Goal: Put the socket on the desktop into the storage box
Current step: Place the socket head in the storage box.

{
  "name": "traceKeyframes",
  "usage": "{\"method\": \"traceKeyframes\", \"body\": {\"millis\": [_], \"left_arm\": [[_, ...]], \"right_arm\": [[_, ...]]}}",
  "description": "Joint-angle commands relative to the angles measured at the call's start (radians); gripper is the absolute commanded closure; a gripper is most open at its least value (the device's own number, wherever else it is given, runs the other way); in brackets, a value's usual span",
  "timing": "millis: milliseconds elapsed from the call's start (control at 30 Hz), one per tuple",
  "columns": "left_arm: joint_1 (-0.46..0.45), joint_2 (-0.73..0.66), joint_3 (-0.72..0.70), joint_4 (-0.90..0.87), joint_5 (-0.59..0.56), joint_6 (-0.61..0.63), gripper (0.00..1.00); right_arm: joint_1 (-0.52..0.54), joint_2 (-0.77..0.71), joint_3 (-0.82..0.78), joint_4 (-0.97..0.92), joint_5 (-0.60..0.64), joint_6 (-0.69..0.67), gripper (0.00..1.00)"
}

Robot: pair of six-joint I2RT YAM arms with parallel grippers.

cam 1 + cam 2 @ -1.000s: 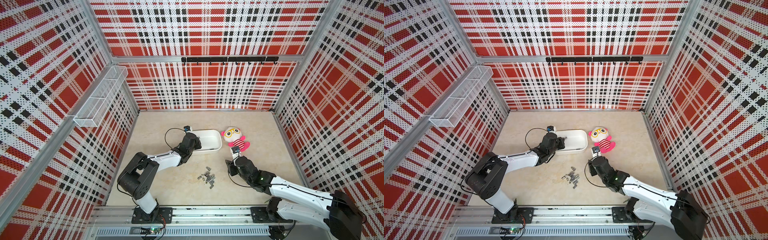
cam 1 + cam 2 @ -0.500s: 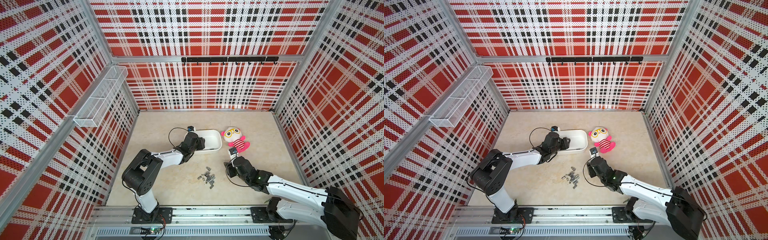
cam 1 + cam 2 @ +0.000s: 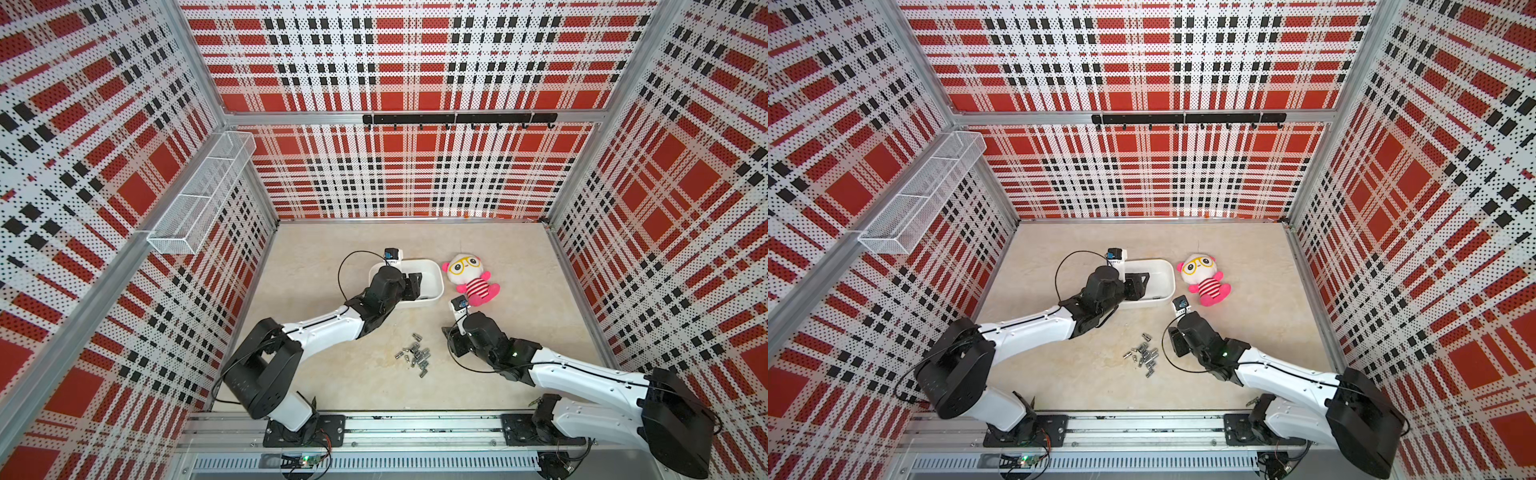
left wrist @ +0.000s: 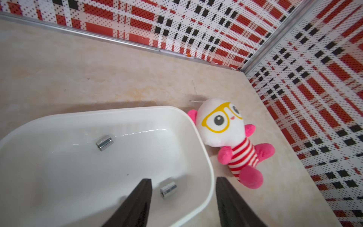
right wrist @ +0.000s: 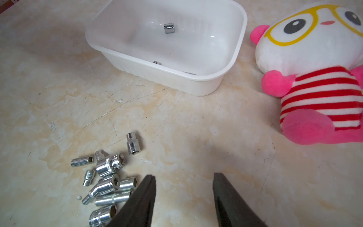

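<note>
Chrome sockets (image 5: 110, 176) lie heaped on the beige desktop (image 5: 59, 88), nearest the arm bases, so most of the job is prob. still to do. The right gripper (image 5: 183, 176) hangs low just beside the heap, jaws apart w/ nothing between, which looks lined up for a pick. Further out, the storage box (image 5: 167, 78) sits btw heap and back wall, where both arms can reach it. The left gripper (image 4: 183, 178) hovers over its near end, jaws spread & empty, angled down into the tub: a drop-off pose. At least two sockets (image 4: 104, 142) rest on the box floor. A plush doll (image 4: 231, 137) lies just beside the box, not involved. Farthest is the wire basket (image 3: 203, 195), up on a side wall.
</note>
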Motion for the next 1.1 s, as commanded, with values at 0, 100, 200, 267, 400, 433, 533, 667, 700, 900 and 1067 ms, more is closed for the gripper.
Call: {"method": "traceKeyframes", "body": {"millis": [0,100,200,267,400,433,533,667,700,900,1067], "left_arm": [[-0.045,-0.081,-0.054,-0.037,-0.03,-0.061,0.43],[-0.056,-0.152,-0.124,-0.063,0.027,-0.133,0.46],[-0.101,-0.247,-0.246,-0.088,-0.08,-0.102,0.47],[-0.11,-0.316,-0.325,-0.116,-0.166,-0.082,0.47],[-0.147,-0.435,-0.446,-0.095,-0.349,-0.113,0.45],[-0.156,-0.449,-0.471,-0.045,-0.335,-0.098,0.45],[-0.155,-0.439,-0.49,0.008,-0.311,-0.114,0.45],[-0.153,-0.367,-0.428,-0.053,-0.301,-0.084,0.47],[-0.151,-0.351,-0.414,-0.063,-0.297,-0.083,0.47],[-0.148,-0.275,-0.377,-0.073,-0.248,-0.072,0.48],[-0.147,-0.238,-0.349,-0.098,-0.24,-0.065,0.49]], "right_arm": [[0.012,0.028,0.033,0.023,-0.018,-0.013,0.47],[0.015,0.06,0.043,0.036,-0.04,-0.013,0.47],[0.019,0.092,0.051,0.052,-0.049,-0.019,0.47],[0.018,0.121,0.061,0.059,-0.054,-0.021,0.48],[0.02,0.187,0.087,0.078,-0.098,-0.025,0.49],[0.02,0.2,0.093,0.083,-0.109,-0.026,0.5],[0.022,0.237,0.112,0.11,-0.149,-0.026,0.51],[0.023,0.311,0.153,0.131,-0.207,-0.028,0.54],[0.025,0.328,0.163,0.128,-0.216,-0.029,0.55],[0.046,0.399,0.202,0.11,-0.215,-0.04,0.58],[0.06,0.435,0.224,0.089,-0.203,-0.045,0.61]]}}
